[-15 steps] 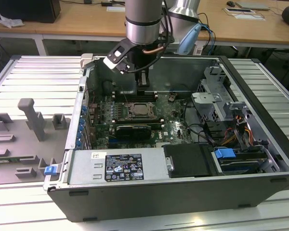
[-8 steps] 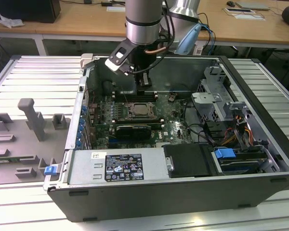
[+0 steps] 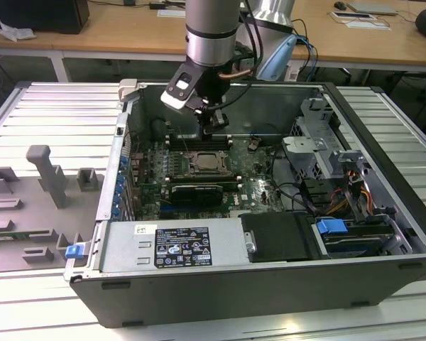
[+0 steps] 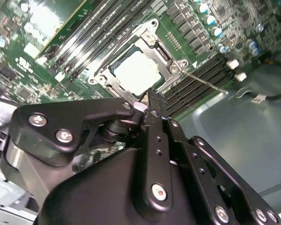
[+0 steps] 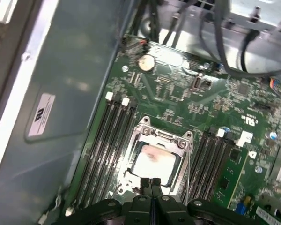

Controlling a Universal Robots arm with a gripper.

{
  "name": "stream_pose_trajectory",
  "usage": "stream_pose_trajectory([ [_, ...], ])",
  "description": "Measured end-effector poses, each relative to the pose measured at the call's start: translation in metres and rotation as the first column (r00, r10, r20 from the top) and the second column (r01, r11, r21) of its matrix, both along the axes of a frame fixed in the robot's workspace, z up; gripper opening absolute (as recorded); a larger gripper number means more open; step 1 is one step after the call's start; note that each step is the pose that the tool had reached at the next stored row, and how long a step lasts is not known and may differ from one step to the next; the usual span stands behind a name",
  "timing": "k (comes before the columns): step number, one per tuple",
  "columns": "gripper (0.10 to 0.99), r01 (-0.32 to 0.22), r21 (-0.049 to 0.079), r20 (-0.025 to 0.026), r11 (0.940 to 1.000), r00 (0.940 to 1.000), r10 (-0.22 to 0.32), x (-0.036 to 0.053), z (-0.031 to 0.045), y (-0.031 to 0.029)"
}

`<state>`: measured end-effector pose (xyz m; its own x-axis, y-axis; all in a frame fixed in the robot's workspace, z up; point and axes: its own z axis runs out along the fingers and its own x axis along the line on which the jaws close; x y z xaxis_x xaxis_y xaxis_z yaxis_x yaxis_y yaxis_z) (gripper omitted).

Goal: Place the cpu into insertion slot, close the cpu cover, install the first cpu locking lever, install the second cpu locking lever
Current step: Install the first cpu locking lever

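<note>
The cpu, a pale silver square, lies in the insertion slot on the green board. The cpu cover, a dark metal frame, lies flat around the chip. A thin wire locking lever runs out from one corner of the socket over the memory slots. My gripper hangs just above the socket's edge. Its fingers are shut together with nothing between them.
Long black memory slots flank the socket. A black card sits near it. A drive cage and cables fill the case on the exterior view's right, the power supply the front. Grey fixtures stand outside.
</note>
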<state>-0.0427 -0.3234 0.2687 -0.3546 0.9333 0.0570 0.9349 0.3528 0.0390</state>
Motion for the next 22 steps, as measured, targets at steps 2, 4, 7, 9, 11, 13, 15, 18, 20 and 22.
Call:
stream_pose_trajectory([
  [2, 0.106, -0.04, 0.0, 0.0001, 0.9992, 0.9992, 0.04, 0.0, 0.0, 0.0],
  [4, 0.106, -0.069, 0.0, 0.0, 0.9976, 0.9976, 0.069, 0.0, 0.0, 0.0],
  [7, 0.106, -0.123, 0.0, 0.0, 0.9924, 0.9924, 0.123, 0.0, 0.0, 0.0],
  [9, 0.106, -0.184, 0.0, 0.0001, 0.9829, 0.9829, 0.184, 0.0, 0.0, 0.0],
  [11, 0.106, -0.221, 0.0, 0.0001, 0.9754, 0.9754, 0.221, 0.0, 0.0, 0.0],
  [13, 0.106, -0.26, 0.0, 0.0003, 0.9656, 0.9656, 0.26, 0.0, 0.0, 0.0],
  [15, 0.106, -0.291, 0.0, 0.0005, 0.9567, 0.9567, 0.291, 0.0, 0.0, 0.0],
  [18, 0.106, -0.371, 0.0, 0.0005, 0.9288, 0.9288, 0.371, 0.0, 0.0, 0.0],
  [20, 0.106, -0.4, 0.0, 0.0005, 0.9167, 0.9167, 0.4, 0.0, 0.0, 0.0],
  [22, 0.106, -0.452, 0.0, 0.0005, 0.892, 0.892, 0.452, 0.0, -0.0001, 0.0],
])
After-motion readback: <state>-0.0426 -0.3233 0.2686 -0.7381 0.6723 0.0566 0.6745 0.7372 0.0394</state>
